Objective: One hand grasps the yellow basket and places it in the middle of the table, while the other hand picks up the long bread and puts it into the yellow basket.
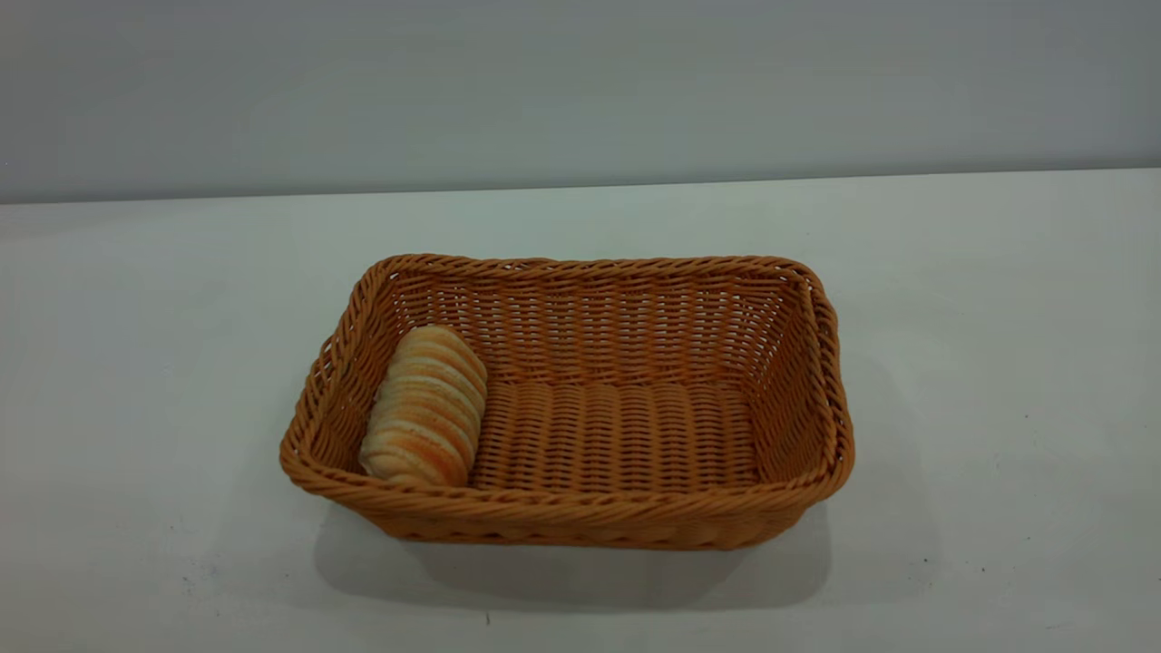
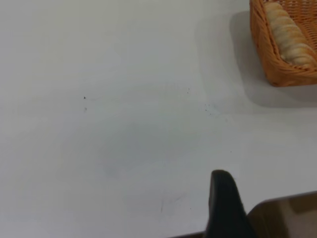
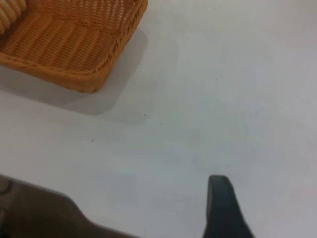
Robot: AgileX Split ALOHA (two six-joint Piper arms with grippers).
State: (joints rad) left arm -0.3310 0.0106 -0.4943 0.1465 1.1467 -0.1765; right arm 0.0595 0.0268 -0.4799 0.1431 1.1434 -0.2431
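The orange-brown basket stands in the middle of the white table. The long bread lies inside it, leaning against its left end wall. No arm shows in the exterior view. My left gripper hovers over bare table well away from the basket, where the bread shows inside. My right gripper hovers over bare table away from the basket's other end; a sliver of bread shows there. Neither gripper holds anything that I can see.
The table's edge, with a brown surface beyond it, runs just behind the left gripper. A dark surface past the edge shows near the right gripper. A grey wall stands behind the table.
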